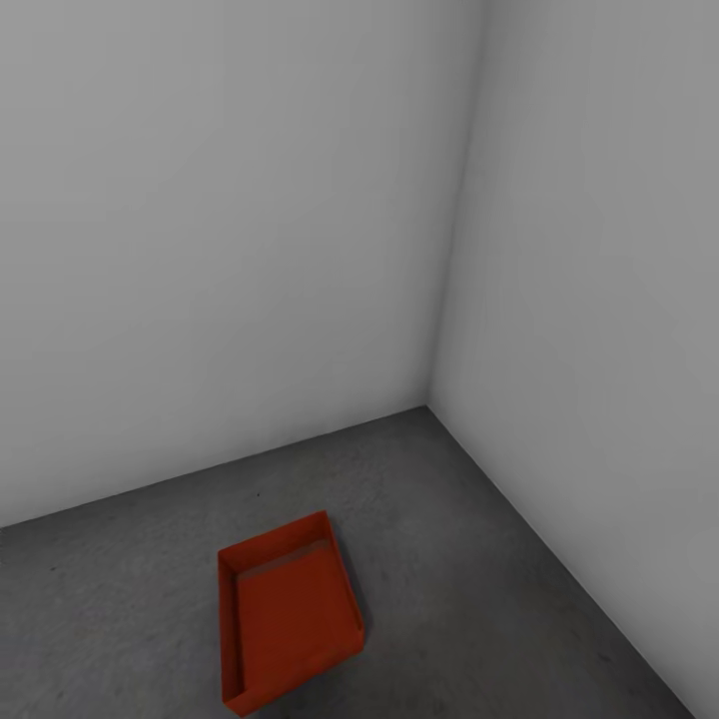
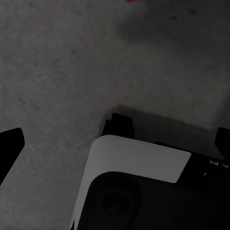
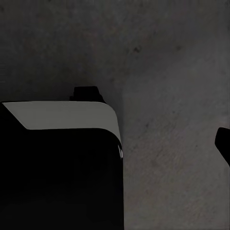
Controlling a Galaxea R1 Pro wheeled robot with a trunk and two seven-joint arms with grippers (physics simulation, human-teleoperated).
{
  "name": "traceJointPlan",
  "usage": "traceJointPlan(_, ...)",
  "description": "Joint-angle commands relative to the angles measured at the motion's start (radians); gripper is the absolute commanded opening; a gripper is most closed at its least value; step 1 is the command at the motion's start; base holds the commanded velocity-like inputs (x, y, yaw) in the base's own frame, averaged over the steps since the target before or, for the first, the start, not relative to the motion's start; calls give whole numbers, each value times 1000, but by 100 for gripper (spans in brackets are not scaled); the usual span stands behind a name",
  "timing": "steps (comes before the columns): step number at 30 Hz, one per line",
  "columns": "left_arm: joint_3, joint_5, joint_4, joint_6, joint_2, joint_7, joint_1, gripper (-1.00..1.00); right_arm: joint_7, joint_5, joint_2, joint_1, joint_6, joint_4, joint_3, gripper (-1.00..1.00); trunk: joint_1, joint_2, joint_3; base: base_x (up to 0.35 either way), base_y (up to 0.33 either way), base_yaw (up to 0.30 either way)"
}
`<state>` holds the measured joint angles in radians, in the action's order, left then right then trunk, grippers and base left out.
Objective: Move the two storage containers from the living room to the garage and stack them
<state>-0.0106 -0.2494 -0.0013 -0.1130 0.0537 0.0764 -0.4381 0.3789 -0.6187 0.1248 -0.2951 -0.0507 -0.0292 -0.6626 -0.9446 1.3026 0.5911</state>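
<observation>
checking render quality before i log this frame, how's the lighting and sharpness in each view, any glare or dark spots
Head view: even, soft light, no glare; the orange-red container is sharp on the mottled floor, casting only a faint shadow. Left wrist view: dim and grainy, a soft dark shadow on the concrete beside the robot's base. Right wrist view: darkest, the base's black body nearly featureless.

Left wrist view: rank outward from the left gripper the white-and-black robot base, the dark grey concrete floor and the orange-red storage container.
1. white-and-black robot base, right under the left gripper.
2. dark grey concrete floor, beneath the base.
3. orange-red storage container, sliver at the far edge.
</observation>
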Motion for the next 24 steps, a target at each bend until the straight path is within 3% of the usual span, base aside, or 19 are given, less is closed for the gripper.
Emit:
traceJointPlan(1,-1,-5,0,-4,0,2,-1,100,0,-10,1,-1,-5,-3,-8,100,0,0,-1,0,0,85)
traceJointPlan(24,-1,-5,0,-4,0,3,-1,100,0,-12,0,-1,3,-3,-8,100,0,0,-13,0,0,20)
